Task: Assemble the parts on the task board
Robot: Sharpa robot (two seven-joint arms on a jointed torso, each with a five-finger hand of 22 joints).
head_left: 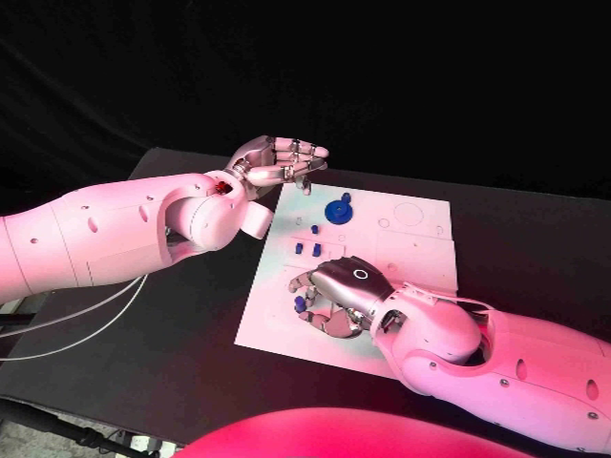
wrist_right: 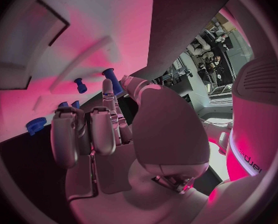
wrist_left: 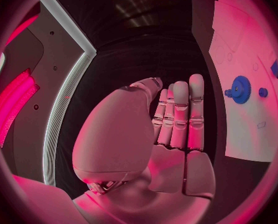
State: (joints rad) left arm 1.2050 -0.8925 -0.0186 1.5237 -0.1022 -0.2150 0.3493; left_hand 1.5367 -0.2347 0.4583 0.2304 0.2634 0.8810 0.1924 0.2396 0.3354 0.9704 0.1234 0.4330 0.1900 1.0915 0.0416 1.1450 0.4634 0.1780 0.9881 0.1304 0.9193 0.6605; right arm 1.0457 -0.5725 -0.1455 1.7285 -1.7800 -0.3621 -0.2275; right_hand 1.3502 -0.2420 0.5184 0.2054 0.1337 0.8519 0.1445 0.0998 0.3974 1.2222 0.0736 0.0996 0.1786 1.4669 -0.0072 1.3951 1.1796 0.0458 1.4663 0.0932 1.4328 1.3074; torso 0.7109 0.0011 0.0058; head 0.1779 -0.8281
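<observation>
You see the flat white plate of the task board (head_left: 389, 250) mid-table, carrying a toothed blue gear (head_left: 337, 211) and small blue pegs (head_left: 307, 248). The left hand (head_left: 276, 162) hovers empty at its far corner, fingers loosely extended. The right hand (head_left: 336, 294) curls over the near-left area; you cannot tell whether it grips anything.

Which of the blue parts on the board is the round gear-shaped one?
It is the blue gear near the task board's far edge, close to the left robot hand. It is a wide toothed disc; the other blue parts are small narrow pegs.
</observation>
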